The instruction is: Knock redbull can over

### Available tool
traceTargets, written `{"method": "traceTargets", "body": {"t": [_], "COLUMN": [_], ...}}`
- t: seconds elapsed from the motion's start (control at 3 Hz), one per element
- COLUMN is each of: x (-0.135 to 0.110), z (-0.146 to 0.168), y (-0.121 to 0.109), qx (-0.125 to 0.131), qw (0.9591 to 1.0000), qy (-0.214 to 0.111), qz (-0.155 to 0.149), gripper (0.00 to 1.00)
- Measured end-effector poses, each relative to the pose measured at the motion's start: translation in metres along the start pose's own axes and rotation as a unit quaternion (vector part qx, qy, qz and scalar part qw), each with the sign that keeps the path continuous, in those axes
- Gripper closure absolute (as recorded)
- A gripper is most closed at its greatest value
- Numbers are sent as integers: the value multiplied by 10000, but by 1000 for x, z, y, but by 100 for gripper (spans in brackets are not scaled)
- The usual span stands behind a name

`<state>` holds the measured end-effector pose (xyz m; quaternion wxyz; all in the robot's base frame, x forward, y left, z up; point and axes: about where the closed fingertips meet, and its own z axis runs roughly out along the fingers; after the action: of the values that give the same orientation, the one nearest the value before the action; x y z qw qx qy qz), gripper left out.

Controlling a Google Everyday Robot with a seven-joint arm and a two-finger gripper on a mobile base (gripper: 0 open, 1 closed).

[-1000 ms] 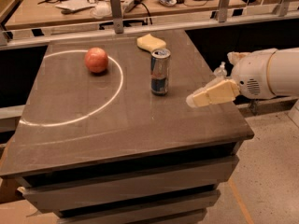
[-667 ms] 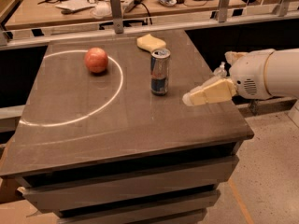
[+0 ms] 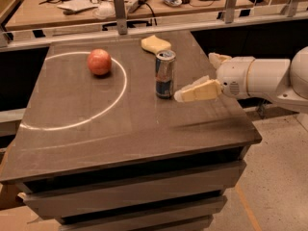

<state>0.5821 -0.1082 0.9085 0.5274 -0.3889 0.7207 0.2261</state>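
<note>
The redbull can (image 3: 165, 74) stands upright on the dark table (image 3: 120, 129), right of the middle, blue and silver with a silver top. My gripper (image 3: 195, 77) reaches in from the right on a white arm (image 3: 260, 78), just above the table. Its fingers are apart and hold nothing. The near fingertip (image 3: 185, 94) lies close to the can's right side, level with its lower half, with a small gap between them.
A red apple (image 3: 99, 61) sits at the back left, inside a white circle line (image 3: 72, 124). A pale yellow sponge (image 3: 155, 43) lies behind the can near the back edge. A railing (image 3: 120, 13) and a cluttered bench stand behind the table.
My gripper has moved left toward the can, closing most of the gap. The can, apple and sponge have not moved.
</note>
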Motion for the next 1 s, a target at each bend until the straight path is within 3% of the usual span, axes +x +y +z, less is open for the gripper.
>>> {"method": "traceTargets", "body": {"t": [0.33, 0.67, 1.0], "x": [19, 16, -9], "z": [32, 48, 72], "y": [-5, -4, 11], "qx": [-230, -329, -666], "qw": [9995, 9985, 9941], "qy": [-219, -421, -847], "qz": [-10, -65, -107], "gripper": [0, 0, 4]}}
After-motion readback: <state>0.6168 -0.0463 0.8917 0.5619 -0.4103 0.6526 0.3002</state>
